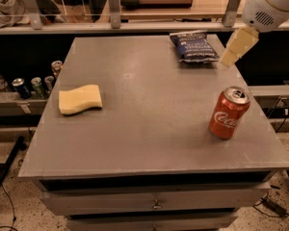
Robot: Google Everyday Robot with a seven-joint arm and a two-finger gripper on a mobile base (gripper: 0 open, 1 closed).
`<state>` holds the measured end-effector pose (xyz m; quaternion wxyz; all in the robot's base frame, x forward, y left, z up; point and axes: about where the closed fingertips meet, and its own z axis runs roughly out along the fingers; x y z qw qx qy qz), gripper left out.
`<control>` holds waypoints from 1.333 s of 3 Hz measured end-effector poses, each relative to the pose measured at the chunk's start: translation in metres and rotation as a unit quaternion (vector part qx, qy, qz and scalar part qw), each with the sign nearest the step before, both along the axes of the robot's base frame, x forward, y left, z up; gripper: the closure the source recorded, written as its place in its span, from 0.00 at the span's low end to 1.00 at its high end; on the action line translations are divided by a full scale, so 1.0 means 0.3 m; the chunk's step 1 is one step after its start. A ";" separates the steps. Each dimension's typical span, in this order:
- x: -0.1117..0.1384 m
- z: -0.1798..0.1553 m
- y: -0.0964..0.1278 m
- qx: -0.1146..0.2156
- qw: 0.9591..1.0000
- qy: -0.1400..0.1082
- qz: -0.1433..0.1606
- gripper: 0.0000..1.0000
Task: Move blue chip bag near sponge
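Observation:
The blue chip bag point(193, 46) lies flat at the far right of the grey table point(144, 124), dark navy with white lettering. The pale yellow sponge point(80, 99) lies at the table's left side, far from the bag. My gripper point(237, 48) hangs from the white arm at the upper right, cream-coloured, just right of the bag and above the table's right edge. It holds nothing.
A red Coca-Cola can point(229, 112) stands upright at the right front of the table. Several cans point(32, 84) sit on a low shelf to the left. A railing and wooden counter run behind the table. Drawers sit below the tabletop.

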<state>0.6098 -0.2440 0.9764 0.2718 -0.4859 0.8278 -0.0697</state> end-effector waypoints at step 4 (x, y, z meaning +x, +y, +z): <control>0.298 -0.130 0.157 0.075 0.994 -0.004 -0.081 0.00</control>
